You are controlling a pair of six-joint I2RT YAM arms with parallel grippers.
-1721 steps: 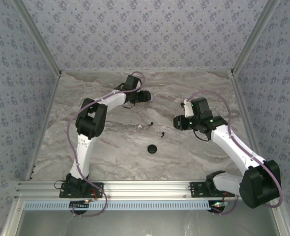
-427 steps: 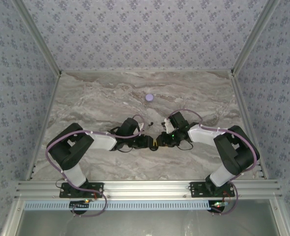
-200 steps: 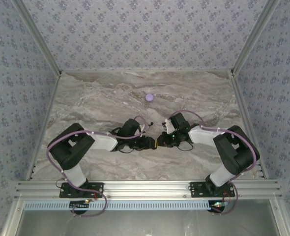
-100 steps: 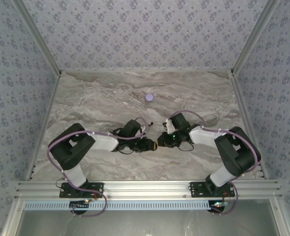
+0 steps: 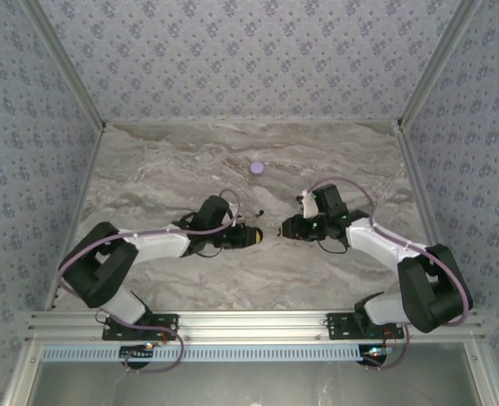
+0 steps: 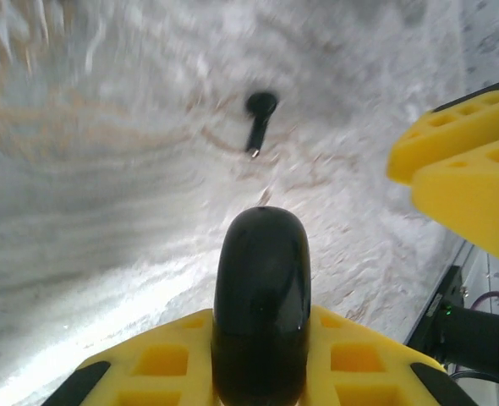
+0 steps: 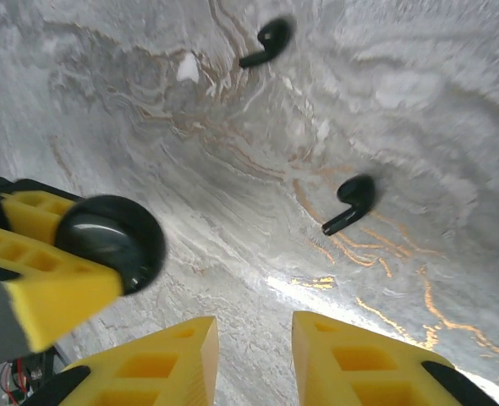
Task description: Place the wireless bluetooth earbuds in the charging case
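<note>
My left gripper (image 6: 261, 338) is shut on a glossy black disc-shaped charging case (image 6: 261, 279), gripped on its edge between the yellow fingers. In the top view that gripper (image 5: 255, 238) hangs low over the table's middle. My right gripper (image 7: 255, 331) is open with bare marble in the gap. It faces the left one from the right (image 5: 282, 228), a short gap apart. Two black earbuds lie on the marble, one close ahead (image 7: 351, 201) and one farther off (image 7: 269, 41). The left wrist view shows a black earbud (image 6: 260, 114) beyond the case.
A pale lavender round disc (image 5: 257, 167) lies on the marble table (image 5: 165, 178) toward the back centre. Patterned walls close the table on three sides, and a metal rail (image 5: 249, 323) runs along the near edge. The right gripper's yellow fingers (image 6: 465, 165) show at the left wrist view's right edge.
The two grippers were together at the black case. The left has shut on it and drawn it left, while the right has opened and pulled back to the right.
</note>
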